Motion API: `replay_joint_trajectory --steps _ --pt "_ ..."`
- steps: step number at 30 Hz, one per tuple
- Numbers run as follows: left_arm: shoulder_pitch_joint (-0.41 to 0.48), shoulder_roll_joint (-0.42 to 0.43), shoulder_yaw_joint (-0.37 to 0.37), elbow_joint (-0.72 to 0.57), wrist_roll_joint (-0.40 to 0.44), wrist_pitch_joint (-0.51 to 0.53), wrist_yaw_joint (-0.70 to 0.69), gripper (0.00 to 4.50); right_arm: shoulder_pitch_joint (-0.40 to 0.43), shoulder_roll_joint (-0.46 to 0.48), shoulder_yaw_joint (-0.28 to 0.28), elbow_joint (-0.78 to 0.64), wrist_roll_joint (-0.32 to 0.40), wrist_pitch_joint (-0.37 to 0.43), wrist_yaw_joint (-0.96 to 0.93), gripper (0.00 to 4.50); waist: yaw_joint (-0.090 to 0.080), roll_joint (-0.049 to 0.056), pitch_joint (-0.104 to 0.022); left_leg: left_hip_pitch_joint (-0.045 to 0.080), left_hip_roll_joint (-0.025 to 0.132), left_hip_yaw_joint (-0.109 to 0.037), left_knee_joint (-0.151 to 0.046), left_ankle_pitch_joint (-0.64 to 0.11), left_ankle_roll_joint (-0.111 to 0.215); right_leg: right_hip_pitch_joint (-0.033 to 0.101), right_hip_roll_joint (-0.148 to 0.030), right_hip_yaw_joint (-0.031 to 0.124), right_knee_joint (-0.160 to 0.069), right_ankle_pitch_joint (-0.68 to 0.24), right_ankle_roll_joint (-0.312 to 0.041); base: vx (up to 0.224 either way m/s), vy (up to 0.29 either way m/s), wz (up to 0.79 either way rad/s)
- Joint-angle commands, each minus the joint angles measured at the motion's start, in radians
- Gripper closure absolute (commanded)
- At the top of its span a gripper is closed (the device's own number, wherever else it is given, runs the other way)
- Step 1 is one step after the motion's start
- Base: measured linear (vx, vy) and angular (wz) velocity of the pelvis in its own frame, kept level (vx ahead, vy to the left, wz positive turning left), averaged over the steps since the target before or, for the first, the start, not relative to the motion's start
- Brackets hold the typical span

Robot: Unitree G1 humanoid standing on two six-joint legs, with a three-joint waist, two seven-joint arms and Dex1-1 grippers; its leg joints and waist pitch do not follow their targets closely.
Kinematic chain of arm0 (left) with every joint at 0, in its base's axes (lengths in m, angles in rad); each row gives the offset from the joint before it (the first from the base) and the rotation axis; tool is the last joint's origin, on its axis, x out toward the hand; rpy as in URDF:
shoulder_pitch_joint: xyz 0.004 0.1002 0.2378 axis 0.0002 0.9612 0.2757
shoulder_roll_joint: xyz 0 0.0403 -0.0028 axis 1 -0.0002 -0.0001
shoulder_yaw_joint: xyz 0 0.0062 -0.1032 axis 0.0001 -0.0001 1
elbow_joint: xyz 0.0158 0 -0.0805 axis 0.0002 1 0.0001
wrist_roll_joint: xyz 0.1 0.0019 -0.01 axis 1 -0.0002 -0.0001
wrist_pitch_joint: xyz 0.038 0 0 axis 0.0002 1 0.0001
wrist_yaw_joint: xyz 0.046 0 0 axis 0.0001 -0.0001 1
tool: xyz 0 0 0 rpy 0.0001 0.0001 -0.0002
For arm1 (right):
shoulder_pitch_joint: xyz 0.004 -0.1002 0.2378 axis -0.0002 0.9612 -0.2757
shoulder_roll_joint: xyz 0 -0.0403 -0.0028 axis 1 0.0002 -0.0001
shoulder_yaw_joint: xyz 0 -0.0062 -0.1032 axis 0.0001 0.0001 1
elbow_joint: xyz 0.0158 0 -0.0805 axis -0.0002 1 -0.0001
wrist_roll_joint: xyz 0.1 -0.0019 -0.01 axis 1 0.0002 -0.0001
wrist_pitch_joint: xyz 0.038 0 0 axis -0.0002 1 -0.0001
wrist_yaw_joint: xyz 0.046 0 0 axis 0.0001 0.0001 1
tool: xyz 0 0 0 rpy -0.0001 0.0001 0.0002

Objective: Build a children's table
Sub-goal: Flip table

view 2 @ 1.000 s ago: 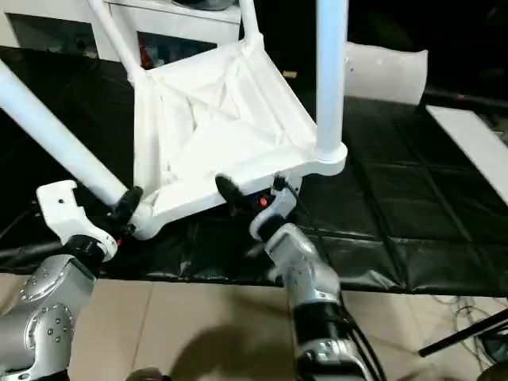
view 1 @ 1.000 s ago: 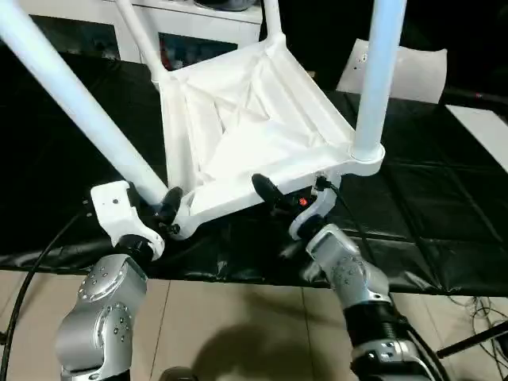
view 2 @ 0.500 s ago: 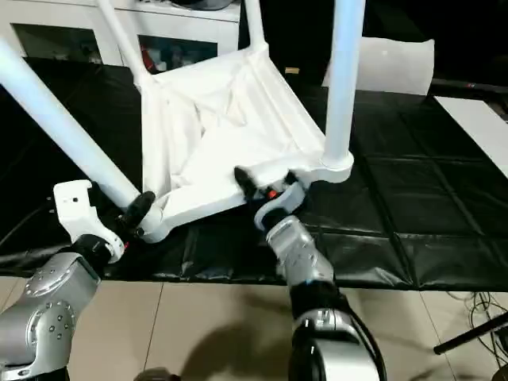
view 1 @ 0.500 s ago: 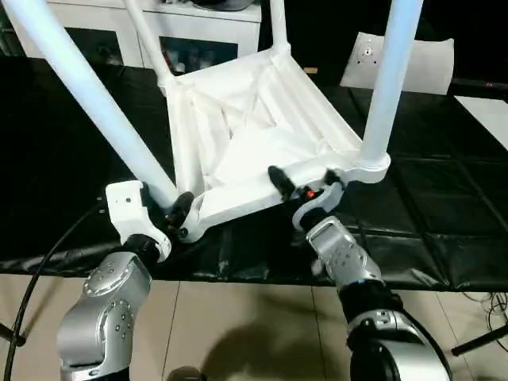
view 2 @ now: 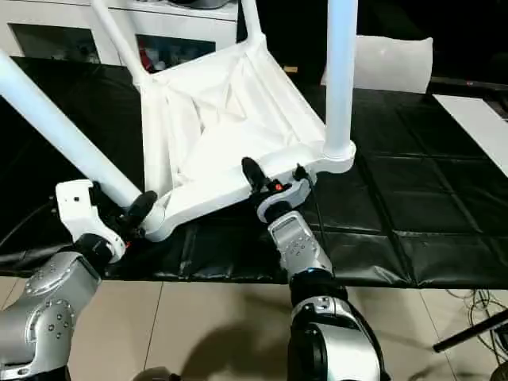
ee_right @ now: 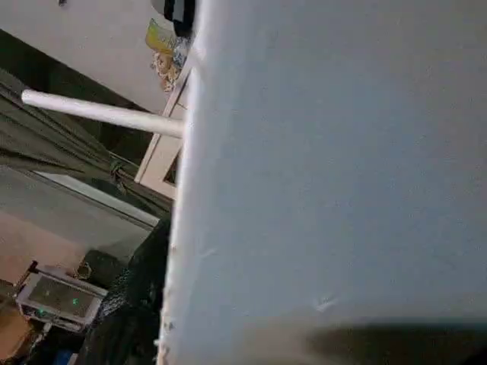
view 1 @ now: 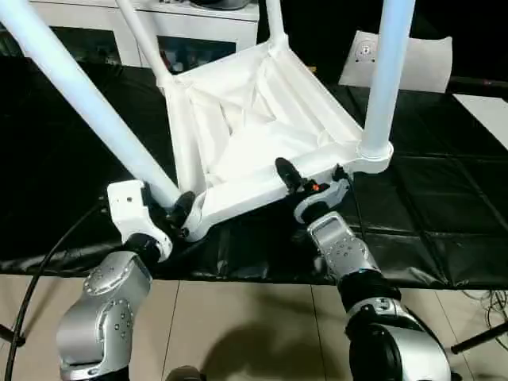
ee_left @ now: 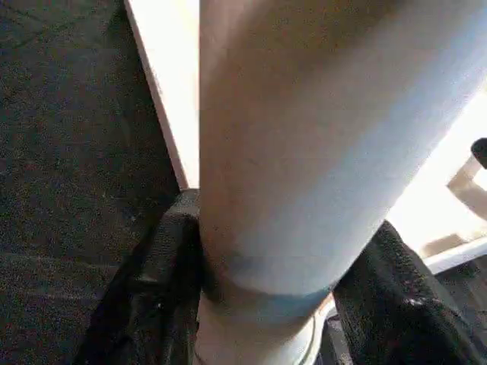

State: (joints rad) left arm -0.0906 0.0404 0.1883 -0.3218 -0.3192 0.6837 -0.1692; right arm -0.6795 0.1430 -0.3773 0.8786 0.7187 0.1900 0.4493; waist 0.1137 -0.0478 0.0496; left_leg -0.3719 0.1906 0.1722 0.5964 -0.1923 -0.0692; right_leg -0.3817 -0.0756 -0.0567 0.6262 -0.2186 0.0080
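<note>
On the black padded counter (view 1: 444,206) ahead of me, the children's table (view 1: 254,135) sits upside down and tilted, ribbed cross-braced underside facing up, four white legs rising from its corner sockets. Near edge of the top is short of the counter's front edge, toward me.

Left end effector (view 1: 176,216): clamped on the near-left leg (view 1: 87,103) just above its corner socket. Left wrist view confirms it: one black finger (ee_left: 163,281) on each side of the leg's base, both pressed against the white plastic. That leg slants up and away to my left.

Right end effector (view 1: 311,176): at the near edge of the table top, close beside the near-right corner socket. One black finger (view 1: 286,172) lies over the rim on the ribbed side, the other sits on the outer side nearer the socket, so the jaws straddle the rim. From the head views they appear closed on the rim, grip on the edge of the table top. Right wrist view is mostly white plastic, too close to add detail.

Near-right leg (view 1: 389,71) stands nearly vertical in its socket. Two far legs rise at the back corners.

Behind the counter: a white cabinet (view 1: 198,28) with glass doors. Back right on the counter: a flat white panel (view 1: 413,59) with a small round fitting.
</note>
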Motion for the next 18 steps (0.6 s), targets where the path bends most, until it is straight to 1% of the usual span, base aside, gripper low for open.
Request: replay_joint_trajectory --steps 1,2,3,4,5,6,7,8,9,10,11,13,14,15,16,17,18 --pt "0.009 -0.005 -0.091 0.048 -0.018 0.020 -0.055 2.48 -0.088 0.078 0.019 -0.036 -0.004 -0.013 0.019 2.39 -0.003 0.014 -0.060 0.015 0.040 -0.007 -0.075 -0.106 0.004 0.035 -0.062 0.041 -0.062 -0.010 -0.191 0.000 0.000 0.00" --pt "0.009 -0.004 -0.092 0.048 -0.017 0.019 -0.055 2.48 -0.088 0.078 0.019 -0.036 -0.004 -0.013 0.019 2.39 -0.003 0.014 -0.061 0.016 0.041 -0.008 -0.076 -0.104 0.004 0.035 -0.062 0.041 -0.061 -0.004 -0.193 0.000 0.000 0.00" --pt "0.014 0.001 -0.099 0.045 -0.015 0.008 -0.066 2.48 -0.087 0.074 0.024 -0.046 -0.011 -0.022 0.014 2.39 -0.003 0.017 -0.061 0.015 0.041 -0.008 -0.075 -0.098 0.002 0.035 -0.062 0.041 -0.059 0.005 -0.197 0.000 0.000 0.00" --pt "0.016 0.002 -0.101 0.044 -0.015 0.005 -0.070 2.48 -0.088 0.073 0.025 -0.047 -0.013 -0.026 0.014 2.39 -0.004 0.015 -0.062 0.015 0.041 -0.007 -0.075 -0.095 0.002 0.036 -0.061 0.041 -0.058 0.012 -0.198 0.000 0.000 0.00" --pt "0.032 0.008 -0.103 0.026 -0.034 0.006 -0.096 1.93 -0.090 0.065 0.023 -0.058 -0.019 -0.040 0.006 2.39 -0.004 0.019 -0.062 0.015 0.041 -0.008 -0.075 -0.094 0.002 0.035 -0.061 0.041 -0.058 0.014 -0.199 0.000 0.000 0.00" --pt "0.032 0.008 -0.103 0.026 -0.034 0.006 -0.096 1.79 -0.090 0.065 0.023 -0.058 -0.019 -0.040 0.006 2.39 -0.005 0.017 -0.061 0.014 0.040 -0.007 -0.075 -0.093 0.001 0.037 -0.061 0.040 -0.058 0.014 -0.201 0.000 0.000 0.00" --pt "0.049 0.016 -0.101 0.005 -0.058 0.015 -0.122 1.79 -0.092 0.057 0.020 -0.074 -0.021 -0.050 -0.005 2.39 -0.005 0.018 -0.062 0.014 0.041 -0.007 -0.075 -0.091 -0.002 0.036 -0.062 0.040 -0.057 0.017 -0.203 0.000 0.000 0.00" --pt "0.052 0.018 -0.102 0.002 -0.059 0.015 -0.125 1.79 -0.093 0.055 0.019 -0.076 -0.021 -0.051 -0.006 2.39 -0.006 0.017 -0.062 0.013 0.040 -0.007 -0.074 -0.089 -0.001 0.037 -0.062 0.041 -0.056 0.020 -0.205 0.000 0.000 0.00" --pt "0.098 0.055 -0.114 -0.035 -0.073 0.009 -0.175 1.79 -0.098 0.029 0.014 -0.115 -0.030 -0.073 -0.035 2.39 -0.006 0.018 -0.063 0.013 0.041 -0.007 -0.073 -0.076 0.001 0.037 -0.061 0.041 -0.054 0.038 -0.207 0.000 0.000 0.00" --pt "0.117 0.069 -0.119 -0.044 -0.073 0.001 -0.192 1.79 -0.099 0.020 0.014 -0.130 -0.036 -0.080 -0.047 2.39 -0.007 0.017 -0.066 0.013 0.039 -0.006 -0.069 -0.048 0.011 0.037 -0.059 0.040 -0.050 0.070 -0.207 0.000 0.000 0.00" --pt "0.147 0.089 -0.128 -0.056 -0.071 -0.010 -0.213 1.79 -0.098 0.006 0.019 -0.155 -0.050 -0.088 -0.064 2.39 -0.009 0.015 -0.068 0.011 0.037 -0.005 -0.066 -0.016 0.023 0.037 -0.056 0.040 -0.047 0.105 -0.207 0.000 0.000 0.00" --pt "0.180 0.112 -0.139 -0.070 -0.071 -0.021 -0.237 1.79 -0.093 -0.005 0.026 -0.184 -0.063 -0.095 -0.075 2.39 -0.009 0.015 -0.072 0.009 0.035 -0.006 -0.061 0.023 0.037 0.038 -0.054 0.040 -0.042 0.148 -0.208 0.000 0.000 0.00" --pt "0.220 0.135 -0.153 -0.090 -0.067 -0.036 -0.260 1.79 -0.086 -0.013 0.023 -0.222 -0.064 -0.095 -0.094 2.39 -0.011 0.015 -0.073 0.006 0.030 -0.003 -0.056 0.055 0.057 0.034 -0.048 0.040 -0.039 0.187 -0.209 0.000 0.000 0.00" --pt "0.241 0.145 -0.159 -0.102 -0.062 -0.049 -0.268 1.79 -0.081 -0.019 0.021 -0.248 -0.066 -0.095 -0.106 2.39 -0.014 0.011 -0.071 0.005 0.032 0.002 -0.056 0.049 0.064 0.031 -0.048 0.042 -0.039 0.190 -0.211 0.000 0.000 0.00" --pt "0.260 0.150 -0.164 -0.112 -0.056 -0.065 -0.274 1.79 -0.074 -0.025 0.020 -0.274 -0.068 -0.093 -0.116 2.40 -0.012 0.014 -0.067 0.006 0.035 0.000 -0.059 0.023 0.063 0.029 -0.050 0.041 -0.042 0.157 -0.206 0.000 0.000 0.00" --pt "0.271 0.157 -0.173 -0.126 -0.053 -0.076 -0.282 1.79 -0.067 -0.032 0.022 -0.301 -0.075 -0.096 -0.126 2.40 -0.013 0.016 -0.067 0.009 0.036 0.002 -0.059 0.005 0.060 0.027 -0.049 0.042 -0.043 0.141 -0.205 0.000 0.000 0.00" --pt "0.274 0.160 -0.177 -0.133 -0.052 -0.080 -0.286 1.79 -0.065 -0.035 0.023 -0.312 -0.078 -0.097 -0.130 2.41 -0.010 0.013 -0.064 0.010 0.039 0.002 -0.063 -0.022 0.050 0.026 -0.048 0.042 -0.046 0.108 -0.198 0.000 0.000 0.00"
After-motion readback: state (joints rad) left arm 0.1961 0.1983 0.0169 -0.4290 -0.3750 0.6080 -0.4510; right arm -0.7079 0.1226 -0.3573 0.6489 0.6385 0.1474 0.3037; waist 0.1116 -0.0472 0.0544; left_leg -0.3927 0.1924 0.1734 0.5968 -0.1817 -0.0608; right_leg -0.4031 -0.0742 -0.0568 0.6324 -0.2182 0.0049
